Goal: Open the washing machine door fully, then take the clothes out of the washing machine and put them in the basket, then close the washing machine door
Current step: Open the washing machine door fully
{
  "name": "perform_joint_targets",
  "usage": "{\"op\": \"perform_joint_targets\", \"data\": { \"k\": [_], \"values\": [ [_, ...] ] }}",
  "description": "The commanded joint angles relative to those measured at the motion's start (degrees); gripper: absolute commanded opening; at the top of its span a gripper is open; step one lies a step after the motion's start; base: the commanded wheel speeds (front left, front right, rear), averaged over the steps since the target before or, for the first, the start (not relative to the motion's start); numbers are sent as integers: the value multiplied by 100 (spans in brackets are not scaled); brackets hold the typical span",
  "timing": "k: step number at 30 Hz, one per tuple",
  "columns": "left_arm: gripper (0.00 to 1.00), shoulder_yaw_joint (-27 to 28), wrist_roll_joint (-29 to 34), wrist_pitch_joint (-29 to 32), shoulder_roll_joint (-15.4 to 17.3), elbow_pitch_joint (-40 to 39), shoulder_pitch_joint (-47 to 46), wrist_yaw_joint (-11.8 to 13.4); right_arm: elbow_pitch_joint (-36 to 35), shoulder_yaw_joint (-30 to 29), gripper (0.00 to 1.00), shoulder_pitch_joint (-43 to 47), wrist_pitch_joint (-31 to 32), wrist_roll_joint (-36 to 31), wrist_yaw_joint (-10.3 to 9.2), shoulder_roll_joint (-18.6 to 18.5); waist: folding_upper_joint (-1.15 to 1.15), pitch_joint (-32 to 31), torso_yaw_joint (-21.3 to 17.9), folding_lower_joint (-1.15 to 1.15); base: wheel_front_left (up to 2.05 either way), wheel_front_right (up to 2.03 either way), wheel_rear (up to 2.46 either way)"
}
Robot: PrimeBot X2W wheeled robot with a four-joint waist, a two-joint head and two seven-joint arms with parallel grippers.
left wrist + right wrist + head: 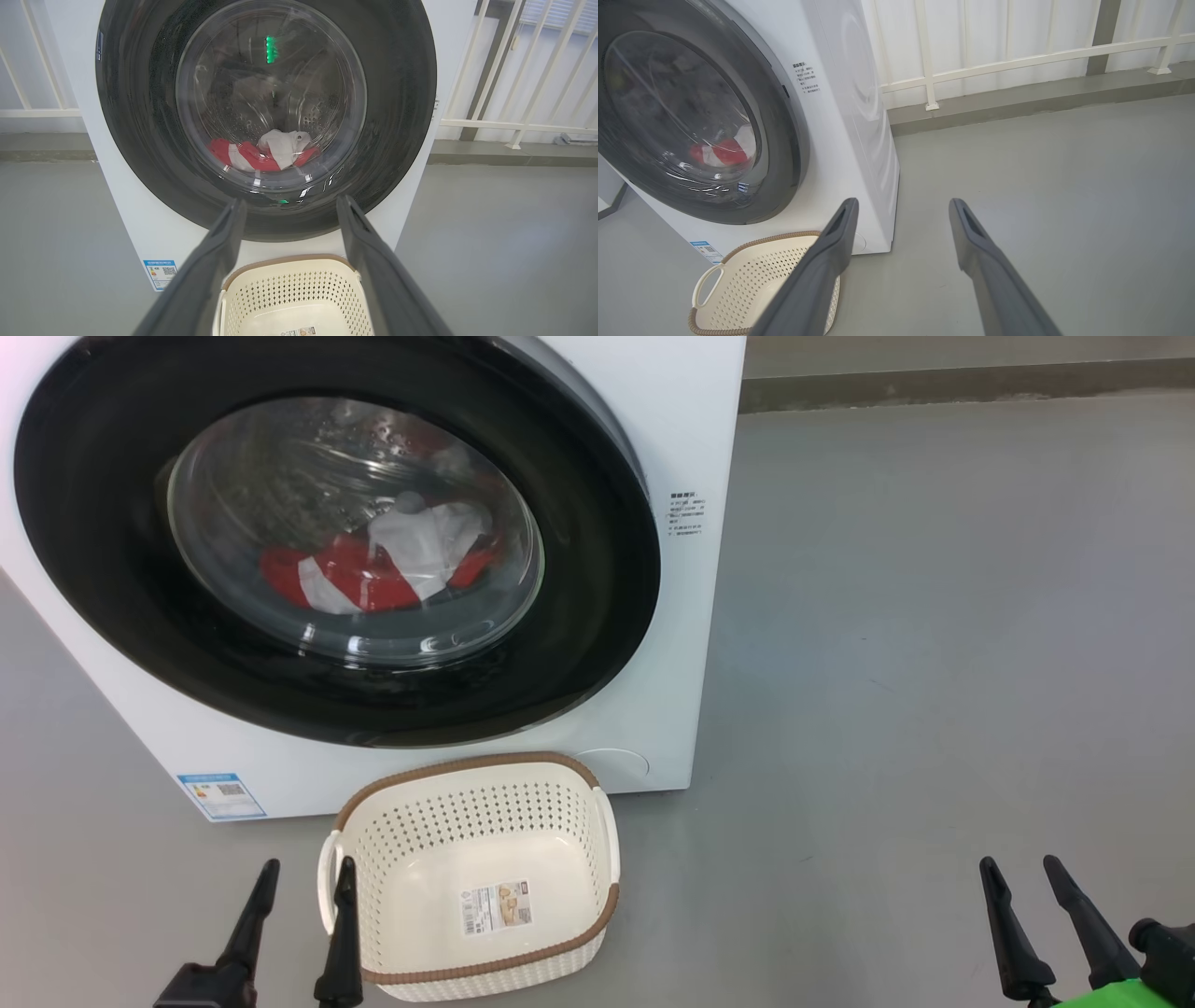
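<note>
The white washing machine [672,420] fills the upper left of the head view. Its washing machine door [112,597], black-rimmed with a glass bowl, is shut. Behind the glass lie the red and white clothes [373,569] at the drum's bottom, also seen as clothes [266,154] and clothes [721,151]. The empty cream basket [471,784] stands on the floor right before the machine. My left gripper [308,882] is open beside the basket's left handle, nothing between its fingers. My right gripper [1022,877] is open over bare floor at the lower right.
Grey floor [934,663] spreads to the right of the machine. A raised kerb [1017,100] with a white railing [994,60] runs behind. A blue sticker [222,795] marks the machine's lower left corner.
</note>
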Motion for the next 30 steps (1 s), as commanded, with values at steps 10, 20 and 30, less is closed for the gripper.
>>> {"op": "perform_joint_targets", "data": {
  "k": [10, 20, 30],
  "values": [
    [100, 154, -55, -71, 89, -94, -84, 65, -204, 38, 100, -14, -70, -164, -6, -10, 0, 5, 18, 0, 0, 0, 0],
    [100, 109, -31, -71, 89, -87, -154, 61, -299, 139, 0, -489, -70, 100, -6, -33, 0, 67, 43, 0, 0, 0, 0],
    [100, -176, -82, -71, 89, -169, -464, 108, -409, 468, 0, -1962, -70, 912, -6, -131, 0, 506, 264, 0, 0, 0, 0]
  ]
}}
